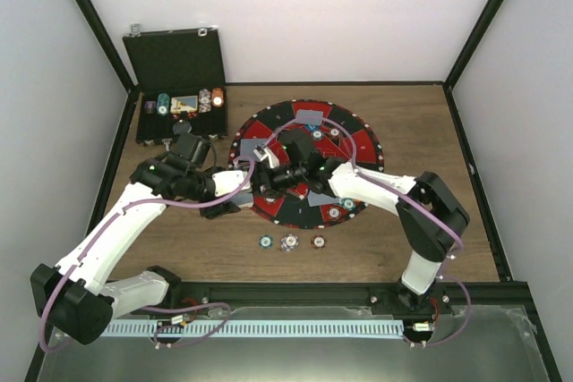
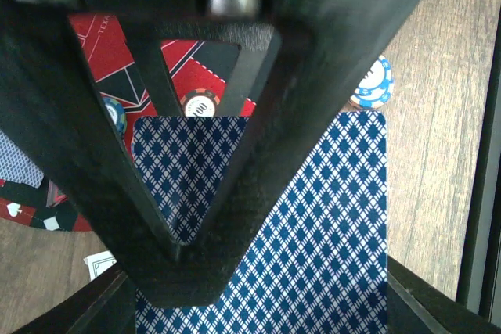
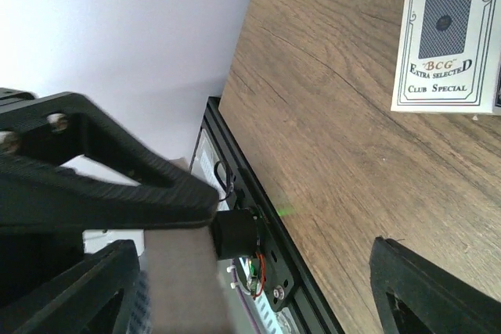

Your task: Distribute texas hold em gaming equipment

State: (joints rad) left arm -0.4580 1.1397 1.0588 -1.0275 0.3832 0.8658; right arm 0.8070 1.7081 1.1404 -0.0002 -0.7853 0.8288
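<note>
blue-diamond-backed playing card (image 2: 329, 232) sits clamped in my left gripper (image 1: 258, 160) at mid-frame, right gripper (image 3: 297, 228) jaws apart beside it: i judge dealing's underway, and next i'd pinch its free edge.

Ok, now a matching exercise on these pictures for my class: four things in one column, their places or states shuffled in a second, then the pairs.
1 black case
2 three poker chips
3 playing card
4 card box

A in a row on the table, near side of the mat
B pinched in the left fingers
C open, at the table's far left
D lying on the table, printed "Club Special"

Pairs: 1-C, 2-A, 3-B, 4-D
</note>
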